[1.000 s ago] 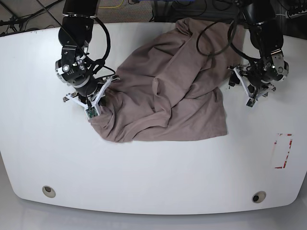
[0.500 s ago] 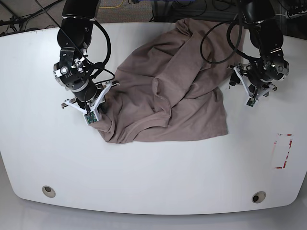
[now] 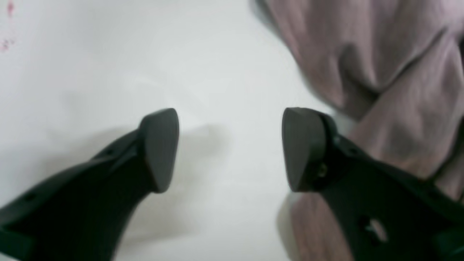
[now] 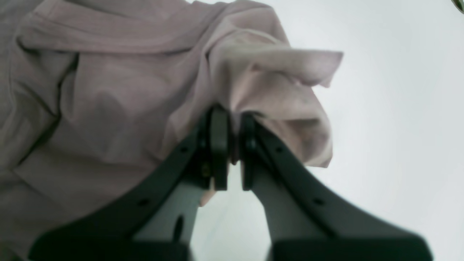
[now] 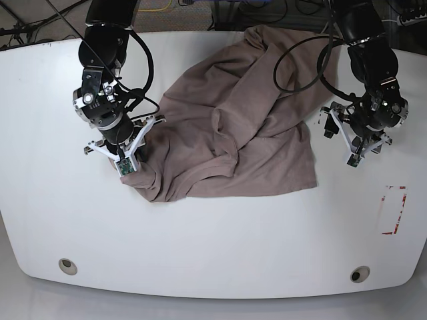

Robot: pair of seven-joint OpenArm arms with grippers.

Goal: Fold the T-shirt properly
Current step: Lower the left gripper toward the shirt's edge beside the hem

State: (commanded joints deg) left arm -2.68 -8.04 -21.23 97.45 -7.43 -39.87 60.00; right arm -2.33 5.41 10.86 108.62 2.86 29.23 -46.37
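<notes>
Pinching a fold of the shirt (image 5: 200, 143), the right claw (image 4: 235, 145) seems to be straightening the rumpled cloth on the table (image 5: 200, 253). The left claw (image 3: 230, 150) hangs spread beside it; next, it likely needs an edge to grip.

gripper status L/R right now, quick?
Left gripper: open, nothing between the fingers.
Right gripper: closed on a bunched part of the shirt.
</notes>
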